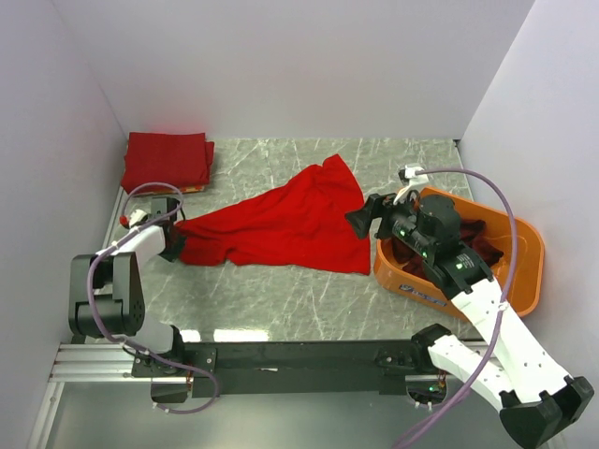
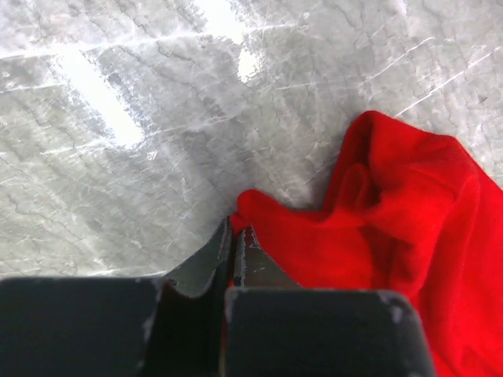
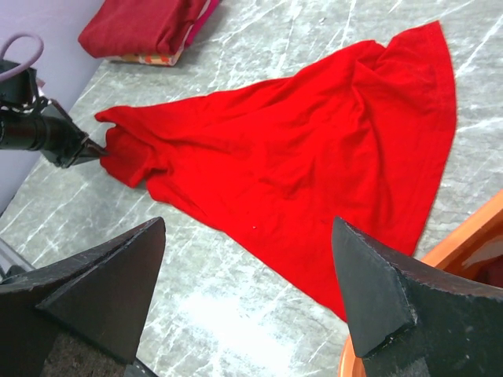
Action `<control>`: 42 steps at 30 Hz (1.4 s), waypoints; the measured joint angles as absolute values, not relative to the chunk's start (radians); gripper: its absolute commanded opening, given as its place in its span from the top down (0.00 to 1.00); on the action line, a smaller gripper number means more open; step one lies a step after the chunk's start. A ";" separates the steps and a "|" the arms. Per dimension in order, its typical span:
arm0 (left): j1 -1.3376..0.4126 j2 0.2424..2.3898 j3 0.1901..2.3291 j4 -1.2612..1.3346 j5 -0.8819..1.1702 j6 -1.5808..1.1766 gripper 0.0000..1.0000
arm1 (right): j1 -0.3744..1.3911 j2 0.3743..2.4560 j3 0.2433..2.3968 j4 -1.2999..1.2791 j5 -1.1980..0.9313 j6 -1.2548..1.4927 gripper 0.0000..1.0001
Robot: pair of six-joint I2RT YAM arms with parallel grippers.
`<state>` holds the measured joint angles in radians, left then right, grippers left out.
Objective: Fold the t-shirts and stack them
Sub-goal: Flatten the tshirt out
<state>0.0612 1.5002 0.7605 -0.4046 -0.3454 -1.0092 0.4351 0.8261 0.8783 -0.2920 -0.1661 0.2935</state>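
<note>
one bright red t-shirt (image 1: 281, 224) lies spread and rumpled across the middle of the marble surface (image 1: 281, 299). the left gripper (image 2: 234, 236) sits low at the surface, its jaws pinched together on the shirt's left end. the right gripper (image 1: 367, 217) hangs just beside the shirt's right edge, by the left rim of the orange tub (image 1: 526, 267), jaws wide apart and holding nothing. a folded stack of dark red t-shirts (image 1: 167, 161) sits in the far left corner, and dark maroon cloth (image 1: 475, 232) lies in the tub.

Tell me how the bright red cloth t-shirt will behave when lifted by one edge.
Likely floppy: the bright red cloth t-shirt lies creased and bunches where the left gripper pinches it. Spread wide, it would probably drag over the grey marbled table.
</note>
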 measured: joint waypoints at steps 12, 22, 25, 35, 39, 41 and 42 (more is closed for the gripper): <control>0.221 1.291 0.702 -0.507 -0.358 -1.026 0.99 | 0.442 0.892 0.879 -0.303 -0.151 0.290 0.07; 0.591 1.236 0.778 -0.600 -0.347 -1.104 0.99 | 0.714 1.109 0.992 -0.353 -0.007 0.278 0.08; 0.590 1.235 0.774 -0.605 -0.324 -1.105 0.99 | 0.790 1.195 1.033 -0.368 0.044 0.280 0.09; 0.590 1.119 0.694 -0.652 -0.282 -1.121 0.99 | 0.989 1.388 0.938 -0.446 0.111 0.392 0.17; 0.590 1.072 0.683 -0.672 -0.262 -1.121 0.99 | 1.034 1.466 0.895 -0.460 0.113 0.451 0.23; 0.590 1.054 0.678 -0.682 -0.258 -1.121 0.99 | 1.042 1.503 0.894 -0.457 0.122 0.468 0.24; 0.590 1.048 0.677 -0.687 -0.256 -1.121 0.99 | 1.044 1.517 0.894 -0.454 0.128 0.477 0.25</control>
<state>0.5896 1.0485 0.6773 -0.6868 -0.2562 -1.1210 1.0439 1.5173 0.8940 -0.4541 0.1276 0.4767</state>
